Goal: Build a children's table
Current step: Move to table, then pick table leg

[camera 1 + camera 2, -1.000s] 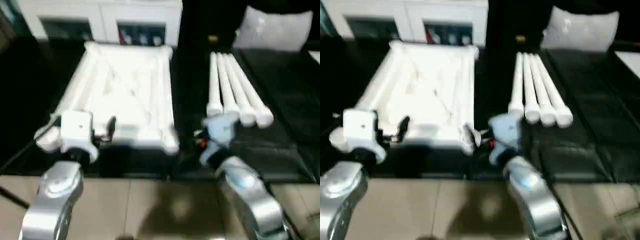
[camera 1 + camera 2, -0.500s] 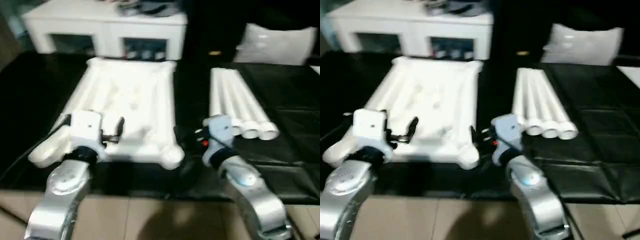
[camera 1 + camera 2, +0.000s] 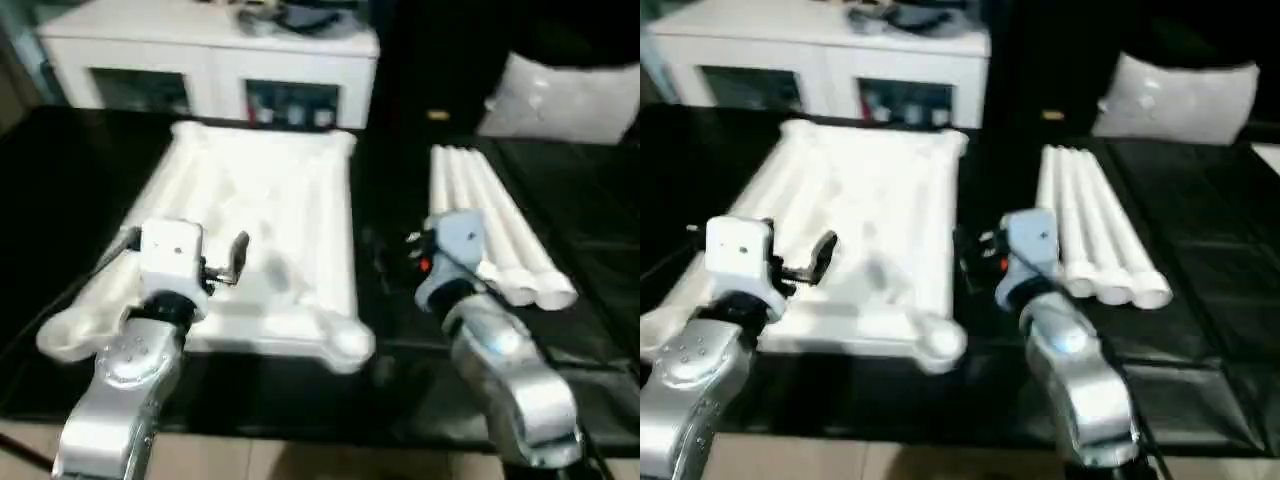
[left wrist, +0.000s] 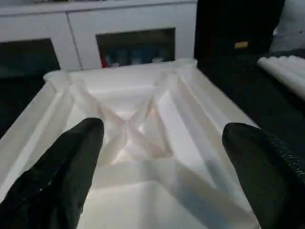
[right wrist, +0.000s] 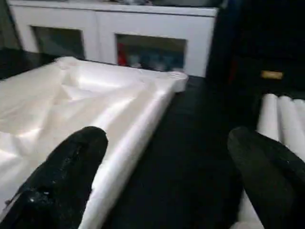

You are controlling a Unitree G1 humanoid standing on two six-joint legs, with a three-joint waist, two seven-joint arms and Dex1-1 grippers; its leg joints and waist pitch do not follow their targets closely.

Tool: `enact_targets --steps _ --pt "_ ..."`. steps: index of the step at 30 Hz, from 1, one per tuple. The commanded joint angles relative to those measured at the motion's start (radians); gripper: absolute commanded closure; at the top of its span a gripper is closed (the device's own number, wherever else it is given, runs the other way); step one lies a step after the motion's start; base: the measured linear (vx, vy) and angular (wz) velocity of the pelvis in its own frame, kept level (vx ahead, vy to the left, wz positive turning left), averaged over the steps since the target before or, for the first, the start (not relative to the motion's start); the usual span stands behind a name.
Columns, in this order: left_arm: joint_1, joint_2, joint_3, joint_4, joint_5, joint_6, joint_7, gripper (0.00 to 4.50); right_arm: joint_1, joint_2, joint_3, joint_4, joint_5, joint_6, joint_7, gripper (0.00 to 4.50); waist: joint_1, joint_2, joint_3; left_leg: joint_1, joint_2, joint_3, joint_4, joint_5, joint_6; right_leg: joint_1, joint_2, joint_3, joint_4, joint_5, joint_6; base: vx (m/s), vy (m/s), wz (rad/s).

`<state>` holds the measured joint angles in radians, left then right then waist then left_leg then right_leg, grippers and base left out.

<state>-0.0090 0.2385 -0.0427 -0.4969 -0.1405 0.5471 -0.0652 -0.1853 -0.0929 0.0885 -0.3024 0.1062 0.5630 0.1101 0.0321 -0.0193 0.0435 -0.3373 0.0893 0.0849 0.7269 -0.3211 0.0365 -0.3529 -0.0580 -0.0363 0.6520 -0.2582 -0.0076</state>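
Note:
The children's table lies in parts on a black surface. Its white top (image 3: 265,200) rests underside up, showing crossed ribs (image 4: 128,129) and rounded corner sockets (image 3: 350,345). Several white tube legs (image 3: 495,225) lie side by side to its right. My left gripper (image 4: 164,131) hovers open over the near part of the top, holding nothing. My right gripper (image 5: 167,138) stands open and empty over the black gap between the top's right rim (image 5: 138,129) and the legs (image 5: 281,119).
A white cabinet (image 3: 210,60) with glass doors stands behind the black surface. A pale cushion (image 3: 570,100) lies at the back right. Black mat (image 3: 600,230) stretches to the right of the legs. The surface's front edge (image 3: 300,435) runs just below my forearms.
The whole view has shifted and the parts look closer. Both arms reach further forward, the right gripper now beside the legs' near ends. Both grippers stay open.

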Motion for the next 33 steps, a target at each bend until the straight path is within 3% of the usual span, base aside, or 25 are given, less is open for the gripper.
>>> enact_targets --steps 1,2,3,4,5,6,7,8,9,10,11,12,13,14,15,16,18,20,24,25,27,30,33 --pt "0.001 0.037 0.014 -0.020 0.003 0.016 -0.031 0.11 -0.079 0.009 0.030 0.044 -0.047 0.071 -0.035 0.00 0.022 -0.007 -0.022 -0.061 0.062 -0.011 -0.085 0.117 -0.010 0.087 -0.127 0.083 -0.159 -0.467 -0.228 0.069 -0.009 -0.01" --pt "0.000 0.043 0.011 -0.021 0.003 0.016 -0.039 0.11 -0.096 0.008 0.030 0.060 -0.059 0.096 -0.047 0.00 0.020 0.010 -0.023 -0.048 0.076 -0.007 -0.126 0.138 -0.013 0.073 -0.102 0.052 -0.148 -0.416 -0.228 0.069 -0.009 -0.01" --pt "-0.003 0.051 0.007 -0.021 -0.001 0.018 -0.055 0.11 -0.129 0.005 0.025 0.095 -0.072 0.150 -0.068 0.00 -0.006 0.036 -0.019 -0.028 0.117 -0.027 -0.191 0.068 -0.019 0.044 -0.034 0.010 -0.098 -0.259 -0.175 0.070 0.039 -0.03" --pt "-0.007 0.052 0.005 -0.020 -0.015 0.020 -0.072 0.11 -0.161 0.006 0.010 0.134 -0.074 0.200 -0.088 0.00 -0.016 0.048 -0.033 0.018 0.138 -0.044 -0.183 0.079 -0.025 0.009 -0.019 0.002 -0.061 -0.143 -0.153 0.115 0.054 0.02" --pt "-0.011 0.055 -0.001 -0.019 -0.024 0.019 -0.087 0.11 -0.182 0.004 -0.002 0.163 -0.073 0.226 -0.100 0.00 -0.023 0.057 -0.053 0.058 0.147 -0.066 -0.159 0.293 -0.007 -0.019 -0.032 0.003 -0.031 0.099 -0.138 0.115 0.054 0.02" --pt "-0.013 0.056 -0.006 -0.019 -0.029 0.019 -0.097 0.11 -0.195 0.004 -0.009 0.181 -0.071 0.240 -0.108 0.00 -0.014 0.045 -0.054 0.034 0.127 -0.051 -0.131 0.566 -0.014 -0.015 -0.049 0.016 -0.037 0.298 -0.126 0.103 0.047 0.10" --pt "-0.024 0.072 -0.020 -0.022 -0.042 0.035 -0.129 0.11 -0.224 -0.002 -0.024 0.217 -0.063 0.283 -0.110 0.00 -0.002 0.053 -0.062 0.012 0.102 -0.032 -0.120 0.694 -0.066 0.010 -0.057 0.028 -0.034 0.429 -0.137 0.053 0.055 0.03" --pt "-0.047 0.087 -0.044 -0.027 -0.061 0.056 -0.170 0.11 -0.268 -0.005 -0.064 0.266 -0.031 0.306 -0.104 0.00 -0.001 0.062 -0.073 0.009 0.086 -0.027 -0.113 0.732 -0.095 0.022 -0.050 0.029 -0.029 0.492 -0.135 0.053 0.055 0.03" --pt "-0.063 0.092 -0.053 -0.023 -0.076 0.062 -0.194 0.11 -0.298 -0.001 -0.088 0.301 -0.018 0.311 -0.103 0.00 -0.002 0.049 -0.060 -0.003 0.085 -0.018 -0.130 0.618 -0.162 0.026 -0.047 0.029 -0.040 0.457 -0.134 0.012 0.054 0.02" --pt "-0.063 0.092 -0.053 -0.023 -0.076 0.062 -0.194 0.11 -0.298 -0.001 -0.088 0.301 -0.018 0.311 -0.103 0.00 -0.001 0.040 -0.056 -0.010 0.089 -0.014 -0.139 0.510 -0.190 0.036 -0.052 0.032 -0.044 0.416 -0.138 0.000 0.000 0.00" --pt "-0.067 0.084 -0.055 -0.016 -0.093 0.068 -0.204 0.11 -0.313 -0.006 -0.093 0.326 -0.018 0.302 -0.094 0.00 -0.001 0.029 -0.047 -0.024 0.094 -0.008 -0.153 0.340 -0.211 0.053 -0.063 0.041 -0.050 0.364 -0.150 0.000 0.000 0.00" --pt "-0.081 0.102 -0.071 -0.006 -0.096 0.074 -0.231 0.11 -0.348 -0.015 -0.095 0.381 -0.034 0.297 -0.096 0.00 0.000 0.029 -0.045 -0.025 0.093 -0.004 -0.158 0.269 -0.210 0.056 -0.069 0.046 -0.054 0.335 -0.159 -0.055 0.018 -0.02" --pt "-0.092 0.114 -0.084 -0.002 -0.095 0.081 -0.248 0.11 -0.372 -0.024 -0.096 0.415 -0.046 0.297 -0.095 0.00 -0.004 0.035 -0.041 -0.024 0.098 0.000 -0.172 0.124 -0.192 0.056 -0.080 0.050 -0.067 0.207 -0.186 -0.058 -0.021 -0.01" --pt "-0.106 0.136 -0.099 0.001 -0.111 0.081 -0.301 0.11 -0.429 -0.028 -0.122 0.501 -0.046 0.279 -0.112 0.00 -0.004 0.039 -0.033 -0.025 0.101 0.001 -0.177 0.086 -0.188 0.053 -0.084 0.052 -0.072 0.162 -0.189 -0.058 -0.021 -0.01" --pt "-0.107 0.138 -0.100 0.001 -0.112 0.080 -0.305 0.11 -0.433 -0.028 -0.124 0.507 -0.045 0.278 -0.114 0.00 -0.009 0.036 -0.030 -0.020 0.102 0.005 -0.182 0.007 -0.177 0.046 -0.083 0.053 -0.078 0.059 -0.201 -0.069 -0.037 -0.01" --pt "-0.113 0.156 -0.110 0.000 -0.129 0.072 -0.355 0.11 -0.480 -0.041 -0.129 0.585 -0.052 0.250 -0.127 0.00 -0.007 0.038 -0.035 -0.014 0.104 0.008 -0.180 -0.018 -0.170 0.042 -0.084 0.054 -0.081 0.020 -0.207 -0.067 -0.042 0.02" --pt "-0.126 0.178 -0.121 -0.007 -0.157 0.094 -0.404 0.11 -0.537 -0.058 -0.156 0.691 -0.045 0.198 -0.137 0.00 -0.008 0.037 -0.030 -0.013 0.111 0.027 -0.181 -0.057 -0.147 0.029 -0.088 0.056 -0.092 -0.092 -0.219 -0.061 -0.046 0.03" --pt "-0.134 0.190 -0.132 -0.013 -0.169 0.110 -0.424 0.11 -0.569 -0.064 -0.187 0.758 -0.019 0.166 -0.112 0.00 -0.007 0.025 -0.034 -0.017 0.115 0.039 -0.180 -0.049 -0.133 0.027 -0.084 0.056 -0.090 -0.111 -0.215 0.000 0.000 0.00" --pt "-0.151 0.209 -0.136 -0.032 -0.187 0.133 -0.448 0.11 -0.649 -0.100 -0.181 0.926 -0.047 0.095 -0.108 0.00 -0.002 0.035 -0.038 -0.020 0.119 0.050 -0.180 -0.030 -0.131 0.018 -0.075 0.052 -0.084 -0.067 -0.213 0.000 0.000 0.00" --pt "-0.154 0.215 -0.140 -0.035 -0.188 0.138 -0.456 0.11 -0.671 -0.110 -0.171 0.990 -0.068 0.055 -0.127 0.00 -0.004 0.028 -0.040 -0.024 0.119 0.051 -0.179 -0.025 -0.129 0.017 -0.075 0.049 -0.080 -0.055 -0.224 0.000 0.000 0.00" --pt "-0.161 0.231 -0.151 -0.038 -0.181 0.135 -0.473 0.11 -0.706 -0.122 -0.171 1.077 -0.086 0.068 -0.162 0.00 -0.005 0.024 -0.040 -0.028 0.117 0.053 -0.178 -0.022 -0.126 0.018 -0.074 0.049 -0.081 -0.067 -0.223 0.000 0.000 0.00" --pt "-0.161 0.242 -0.151 -0.045 -0.187 0.143 -0.488 0.11 -0.745 -0.126 -0.219 1.165 -0.045 0.071 -0.145 0.00 -0.004 0.026 -0.042 -0.031 0.118 0.055 -0.175 -0.011 -0.117 0.019 -0.074 0.049 -0.079 -0.051 -0.220 0.000 0.000 0.00" --pt "-0.160 0.252 -0.156 -0.058 -0.185 0.148 -0.495 0.11 -0.776 -0.137 -0.239 1.248 -0.040 0.047 -0.147 0.00 -0.002 0.023 -0.048 -0.033 0.118 0.059 -0.170 0.049 -0.095 0.019 -0.071 0.048 -0.070 0.044 -0.240 0.000 0.000 0.00"
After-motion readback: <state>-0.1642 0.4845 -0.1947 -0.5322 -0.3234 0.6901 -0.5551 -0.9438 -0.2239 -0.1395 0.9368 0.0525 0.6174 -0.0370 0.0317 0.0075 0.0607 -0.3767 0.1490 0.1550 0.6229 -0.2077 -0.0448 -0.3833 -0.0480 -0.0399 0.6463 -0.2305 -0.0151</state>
